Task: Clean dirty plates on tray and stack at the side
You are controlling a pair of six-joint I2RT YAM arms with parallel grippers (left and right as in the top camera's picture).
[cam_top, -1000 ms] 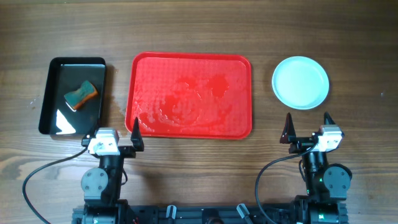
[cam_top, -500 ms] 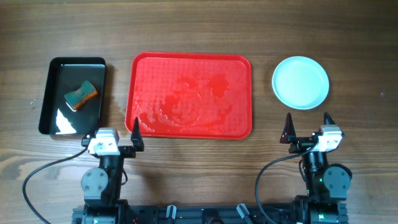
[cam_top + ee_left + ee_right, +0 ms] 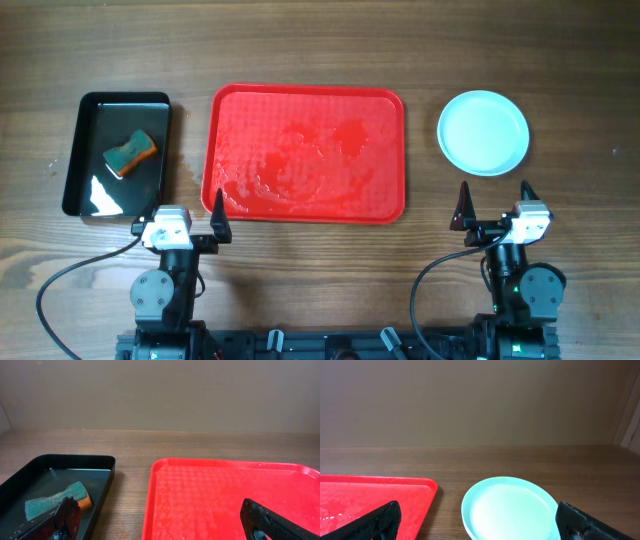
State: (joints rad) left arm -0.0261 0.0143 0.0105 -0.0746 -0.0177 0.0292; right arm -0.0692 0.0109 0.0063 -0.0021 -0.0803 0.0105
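**Plates off the tray, both claws idle**

The plates (image 3: 483,132) sat as one pale pile on the table (image 3: 320,40), just ahead of the right claw (image 3: 494,203), likely put there to finish the stacking. How many lay in it could not be told. The red tray (image 3: 305,150), ahead and right of the left claw (image 3: 178,216), held no plates, only a wet sheen, so the job looked done. A sponge (image 3: 131,152) lay in the black tray (image 3: 75,150), ahead and left of that claw, probably parked to keep the table dry. Both claws stood wide and held nothing. No writing was readable.
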